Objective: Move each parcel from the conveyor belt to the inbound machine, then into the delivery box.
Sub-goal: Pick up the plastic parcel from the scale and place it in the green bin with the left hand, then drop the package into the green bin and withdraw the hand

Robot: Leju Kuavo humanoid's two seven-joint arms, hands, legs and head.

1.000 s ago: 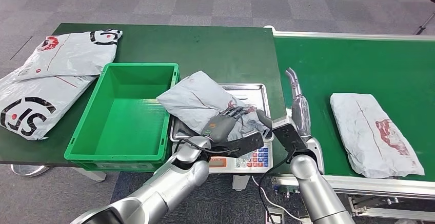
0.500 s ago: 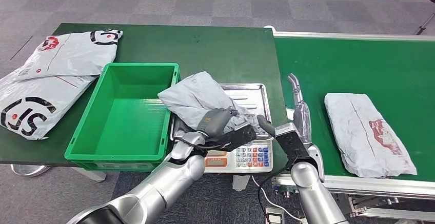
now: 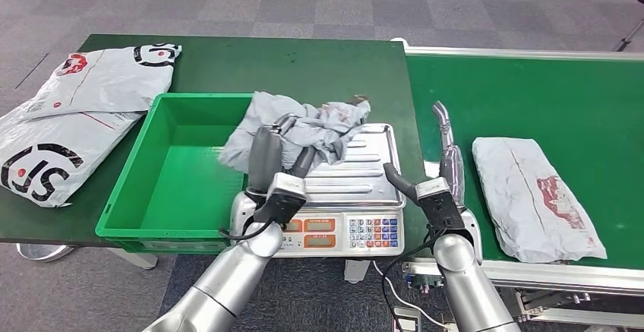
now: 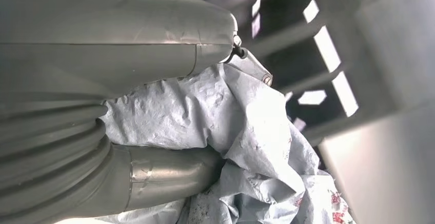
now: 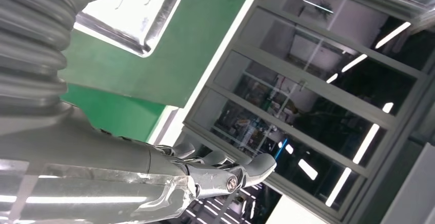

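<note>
Green table, conveyor belt at frame right.
My left hand grips the crumpled parcel mid-frame, between scale and delivery box; right hand splayed, empty. I fear the loose folds snagging the box rim and slipping free.

A crumpled grey parcel with red print is held bunched and lifted above the inbound machine, partly over its steel tray and partly over the green delivery box beside it. A second grey parcel is laid flat on the conveyor belt, to the machine's other side.
</note>
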